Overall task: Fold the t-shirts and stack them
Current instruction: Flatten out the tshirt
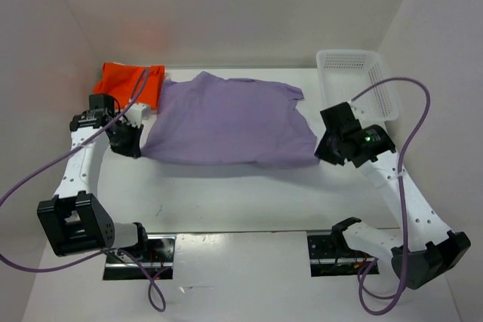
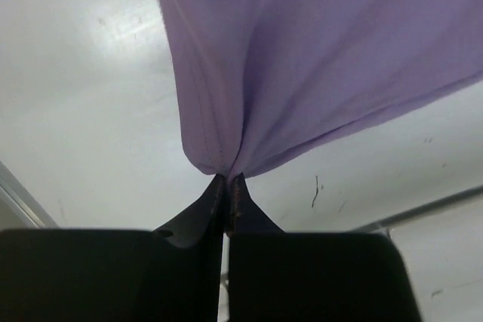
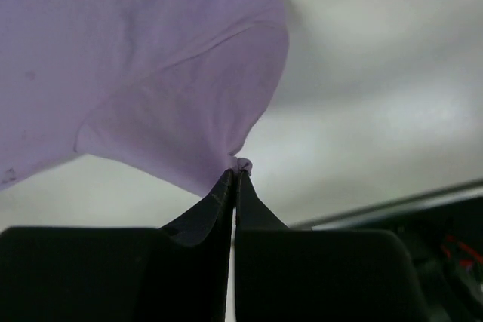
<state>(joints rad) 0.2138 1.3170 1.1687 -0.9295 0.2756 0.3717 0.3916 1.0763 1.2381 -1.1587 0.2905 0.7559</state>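
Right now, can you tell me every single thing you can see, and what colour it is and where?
lavender purple cloth t-shirt: one, purple, spread across the middle of the table
bright orange cloth t-shirt: one, orange, bunched at the back left corner
white perforated plastic basket: one, white, back right corner
white table: one, white, under everything
purple cables: two, purple, one looping off each arm
left arm: one, white and black, left side; left jaws shut on the purple shirt's near left corner
right arm: one, white and black, right side; right jaws shut on the purple shirt's near right corner
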